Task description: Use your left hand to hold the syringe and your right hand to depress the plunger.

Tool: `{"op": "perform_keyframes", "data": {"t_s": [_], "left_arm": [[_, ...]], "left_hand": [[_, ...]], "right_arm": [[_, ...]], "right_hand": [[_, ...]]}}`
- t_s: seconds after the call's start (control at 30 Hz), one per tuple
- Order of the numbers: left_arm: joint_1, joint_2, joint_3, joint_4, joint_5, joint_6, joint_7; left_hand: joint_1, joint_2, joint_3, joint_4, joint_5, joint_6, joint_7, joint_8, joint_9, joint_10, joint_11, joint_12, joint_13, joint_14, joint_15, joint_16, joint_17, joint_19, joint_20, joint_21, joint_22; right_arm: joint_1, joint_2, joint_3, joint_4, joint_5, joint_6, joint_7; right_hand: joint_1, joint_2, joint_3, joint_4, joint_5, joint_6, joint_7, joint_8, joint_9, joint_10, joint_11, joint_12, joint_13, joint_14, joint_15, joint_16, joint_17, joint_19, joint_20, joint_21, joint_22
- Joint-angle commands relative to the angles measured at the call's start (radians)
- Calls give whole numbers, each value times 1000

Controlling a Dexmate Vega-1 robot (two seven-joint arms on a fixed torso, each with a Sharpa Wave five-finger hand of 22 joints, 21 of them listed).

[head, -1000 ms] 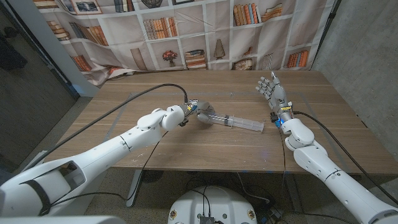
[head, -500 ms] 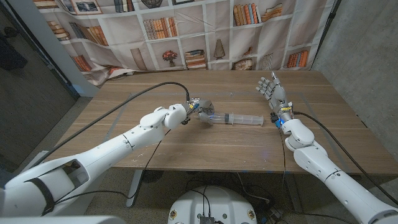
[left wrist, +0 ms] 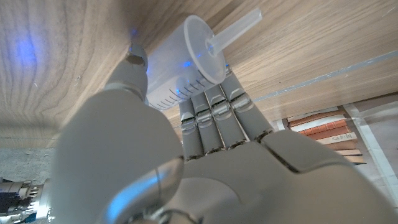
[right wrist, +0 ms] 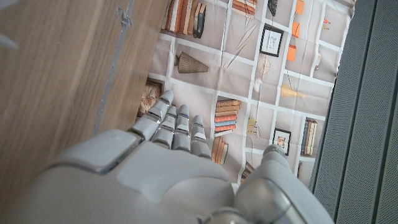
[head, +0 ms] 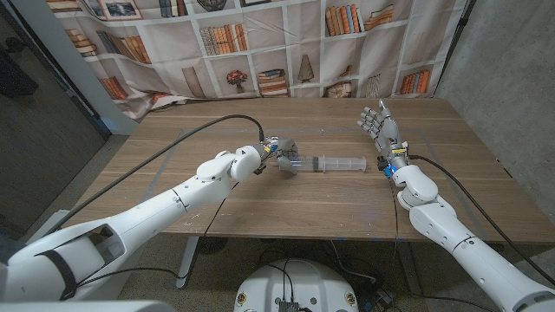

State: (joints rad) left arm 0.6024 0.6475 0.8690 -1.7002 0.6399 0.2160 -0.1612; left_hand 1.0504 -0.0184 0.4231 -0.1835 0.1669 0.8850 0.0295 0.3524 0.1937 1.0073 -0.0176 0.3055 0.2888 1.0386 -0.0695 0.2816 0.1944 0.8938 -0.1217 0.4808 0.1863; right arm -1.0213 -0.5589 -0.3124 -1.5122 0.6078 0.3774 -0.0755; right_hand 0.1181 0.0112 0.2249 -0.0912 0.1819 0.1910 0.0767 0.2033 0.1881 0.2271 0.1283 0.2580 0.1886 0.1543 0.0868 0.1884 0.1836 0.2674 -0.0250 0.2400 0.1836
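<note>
A large clear syringe [head: 328, 163] is held just above the wooden table [head: 286, 204] at its middle, pointing toward the right side. My left hand [head: 276, 153] grips its barrel at the left end. In the left wrist view the fingers [left wrist: 211, 109] wrap the clear barrel [left wrist: 180, 62], and the nozzle sticks out from the barrel's end. My right hand [head: 379, 126] stands at the table's right side with its fingers spread, a short way beyond the syringe's right tip and holding nothing. The same hand [right wrist: 155, 168] shows from behind in the right wrist view.
A bookshelf-print curtain [head: 260, 43] hangs behind the table's far edge. A black cable [head: 186, 139] runs over the table to my left wrist. Bare wood lies in front of the syringe and along the left side.
My left hand has swung the syringe, lifting its right tip away from the table's front so it now lies level, pointing at my right hand. The right hand has stayed put.
</note>
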Motion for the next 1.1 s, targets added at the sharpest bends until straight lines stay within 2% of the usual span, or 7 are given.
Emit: {"op": "perform_keyframes", "data": {"t_s": [0.03, 0.3, 0.33, 0.4, 0.5, 0.8, 1.1], "left_arm": [[3, -1, -33, -2, -84, -13, -3], [7, 5, -37, -12, -97, -19, 21], [9, 6, -41, -13, -104, -21, 24], [14, 8, -51, -9, -128, -35, 32], [24, 12, -62, -14, -142, -35, 49], [49, 15, -85, -15, -168, -37, 108], [70, 0, -103, 14, -193, -71, 204]], "left_hand": [[97, 94, 59, 37, 9, 177, -24, 9, 3, 131, -129, 2, 6, 162, -136, 2, 5, 5, -2, 5, 1], [99, 97, 59, 41, 10, 178, -19, 7, 4, 134, -123, 3, 18, 167, -134, 2, 9, 2, -2, 7, 1], [99, 97, 60, 41, 10, 178, -19, 7, 4, 133, -123, 3, 18, 167, -135, 2, 9, 1, -2, 7, 1], [100, 97, 60, 41, 10, 177, -17, 7, 4, 131, -122, 2, 21, 167, -135, 1, 10, 0, -1, 7, 1], [101, 97, 60, 42, 10, 176, -17, 5, 5, 130, -120, 2, 25, 167, -135, 1, 11, -2, -1, 7, 1], [105, 98, 62, 42, 10, 176, -13, 3, 5, 134, -119, 3, 37, 173, -135, 1, 15, -1, -1, 10, 1], [107, 97, 61, 44, 10, 177, -10, 1, 6, 130, -117, 1, 49, 173, -132, 0, 18, -2, 1, 13, 1]], "right_arm": [[-26, -9, 16, -18, -5, -7, -33], [-33, -24, 23, -27, -15, -16, -43], [-34, -26, 25, -27, -12, -20, -41], [-34, -24, 26, -24, -19, -12, -49], [-37, -22, 30, -27, -28, -4, -60], [-35, -22, 37, -28, -43, 15, -68], [-28, -18, 37, -26, -53, 12, -78]], "right_hand": [[2, 8, -3, 2, 7, 7, -5, 0, 3, 2, -6, -9, 2, -6, -2, -3, 3, -8, -1, -6, 4], [2, 8, -5, 2, 7, 9, -7, -1, 3, -18, 1, -20, 2, -45, -3, -14, 3, -47, -8, -24, 4], [1, 8, -5, 2, 7, 7, -3, -2, 3, -26, 1, -23, 2, -50, -3, -14, 3, -50, -10, -25, 4], [4, 8, -5, 0, 7, 2, 22, -5, 3, -40, 9, -30, 1, -61, -7, -15, 2, -51, -20, -27, 4], [8, 8, -5, -3, 7, -2, 34, -7, 2, -46, 10, -34, 1, -75, -7, -17, 1, -56, -31, -30, 3], [17, 7, -5, -9, 8, -18, 35, -12, 2, -66, 15, -44, -1, -100, -4, -18, -1, -83, -35, -41, 2], [18, 7, -6, -10, 8, -20, 34, -13, 1, -67, 14, -44, -1, -103, -5, -15, -1, -88, -36, -42, 2]]}}
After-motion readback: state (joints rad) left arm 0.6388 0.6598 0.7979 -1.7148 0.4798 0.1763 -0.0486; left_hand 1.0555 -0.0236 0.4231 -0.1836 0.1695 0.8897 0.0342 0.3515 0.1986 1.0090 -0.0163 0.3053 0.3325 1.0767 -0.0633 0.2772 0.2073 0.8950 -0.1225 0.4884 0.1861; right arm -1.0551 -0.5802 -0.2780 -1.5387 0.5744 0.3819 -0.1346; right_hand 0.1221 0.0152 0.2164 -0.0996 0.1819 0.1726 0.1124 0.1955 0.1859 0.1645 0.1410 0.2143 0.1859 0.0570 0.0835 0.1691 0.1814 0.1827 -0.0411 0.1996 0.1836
